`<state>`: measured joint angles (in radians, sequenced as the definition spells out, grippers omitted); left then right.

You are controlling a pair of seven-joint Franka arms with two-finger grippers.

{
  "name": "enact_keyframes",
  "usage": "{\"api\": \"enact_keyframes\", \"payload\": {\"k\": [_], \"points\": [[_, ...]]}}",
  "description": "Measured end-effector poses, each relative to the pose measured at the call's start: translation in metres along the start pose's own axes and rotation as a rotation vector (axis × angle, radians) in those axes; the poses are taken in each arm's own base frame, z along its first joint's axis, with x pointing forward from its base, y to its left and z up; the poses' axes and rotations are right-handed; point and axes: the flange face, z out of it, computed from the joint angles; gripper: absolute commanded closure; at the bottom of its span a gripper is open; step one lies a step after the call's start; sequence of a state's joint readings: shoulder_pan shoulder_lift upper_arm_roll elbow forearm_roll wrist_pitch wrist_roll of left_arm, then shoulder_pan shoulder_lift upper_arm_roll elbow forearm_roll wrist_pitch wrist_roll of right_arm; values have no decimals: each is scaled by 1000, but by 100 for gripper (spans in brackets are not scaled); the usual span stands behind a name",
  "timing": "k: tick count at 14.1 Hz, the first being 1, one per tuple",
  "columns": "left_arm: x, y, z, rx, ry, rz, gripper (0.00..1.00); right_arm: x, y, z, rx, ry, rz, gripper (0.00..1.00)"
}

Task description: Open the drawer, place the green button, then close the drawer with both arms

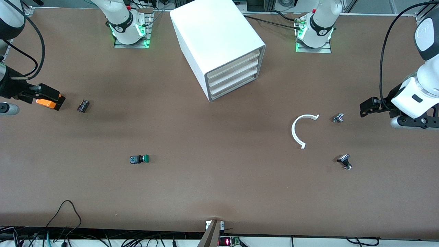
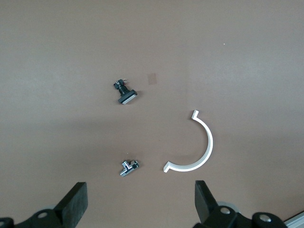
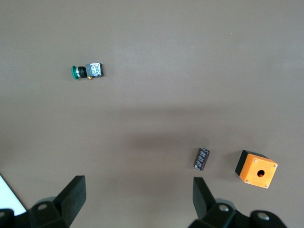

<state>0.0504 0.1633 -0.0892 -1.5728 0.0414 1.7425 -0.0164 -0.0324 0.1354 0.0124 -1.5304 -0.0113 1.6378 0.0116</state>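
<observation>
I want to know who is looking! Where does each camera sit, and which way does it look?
Front view: high across the table, facing both arms' bases, the cabinet and the button.
Left wrist view: on the left arm, looking down at the white arc; its own open fingers show.
Right wrist view: on the right arm, looking down at the button and orange box; open fingers show.
Front and right wrist views share the button.

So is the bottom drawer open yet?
No, shut. The drawer sits flush with the ones stacked above it in the cabinet, none pulled out.
</observation>
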Motion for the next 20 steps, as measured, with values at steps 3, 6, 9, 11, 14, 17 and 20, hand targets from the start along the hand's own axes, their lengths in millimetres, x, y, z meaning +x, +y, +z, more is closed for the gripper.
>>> {"api": "enact_keyframes", "payload": {"k": [3,6,9,11,14,17,20], "points": [[0,0,0,0,0,0,1,0,0,0,0,0,0,0],[0,0,0,0,0,0,1,0,0,0,0,0,0,0],[0,0,0,0,0,0,1,0,0,0,0,0,0,0],[0,0,1,0,-1,0,1,0,0,0,0,0,-1,0],[0,0,1,0,-2,1,1,0,-4,0,0,0,-7,0],[2,-2,5,-1,-9,-2,1,0,-6,0,0,0,-11,0],[3,-3,10,-1,-16,-4,1,0,-6,0,0,1,-11,0]]}}
